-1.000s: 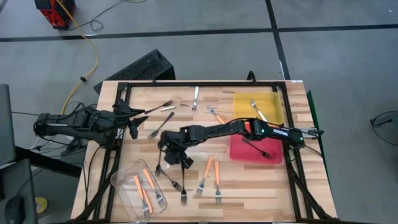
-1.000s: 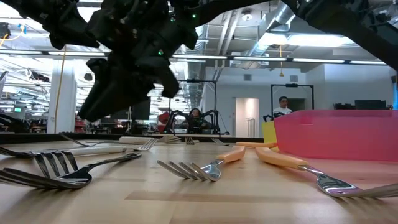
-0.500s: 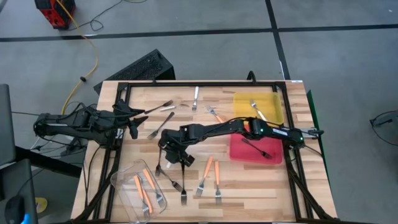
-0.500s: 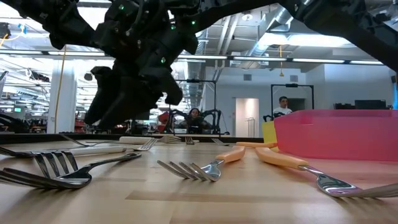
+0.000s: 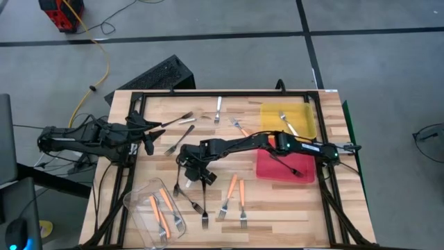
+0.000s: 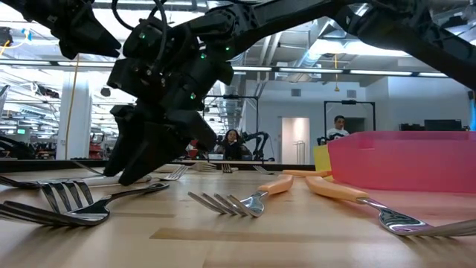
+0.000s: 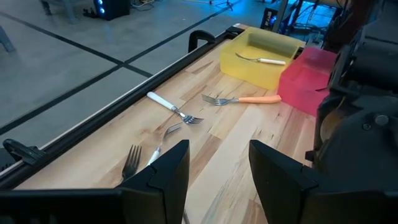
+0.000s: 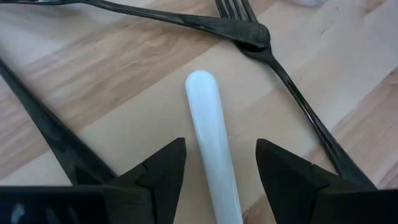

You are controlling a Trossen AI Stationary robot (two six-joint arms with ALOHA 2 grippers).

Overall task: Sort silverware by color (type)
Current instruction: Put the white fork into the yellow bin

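Observation:
My right gripper is open and low over the table's middle left, its tips near the wood in the low view. Its two fingers stand on either side of a white fork handle that lies flat on the table; I cannot tell whether they touch it. Dark forks lie crossed just beyond the handle's end. Two orange-handled forks lie toward the near edge. My left gripper is open and waits at the table's left edge.
A yellow tray at the far right holds a white-handled fork. The red tray beside it holds a dark fork. A clear tub at the near left holds orange forks. More forks lie near the far edge.
My right gripper has come down toward the table and shifted slightly to the right, so its open fingers now straddle the white handle. The forks have stayed where they lay.

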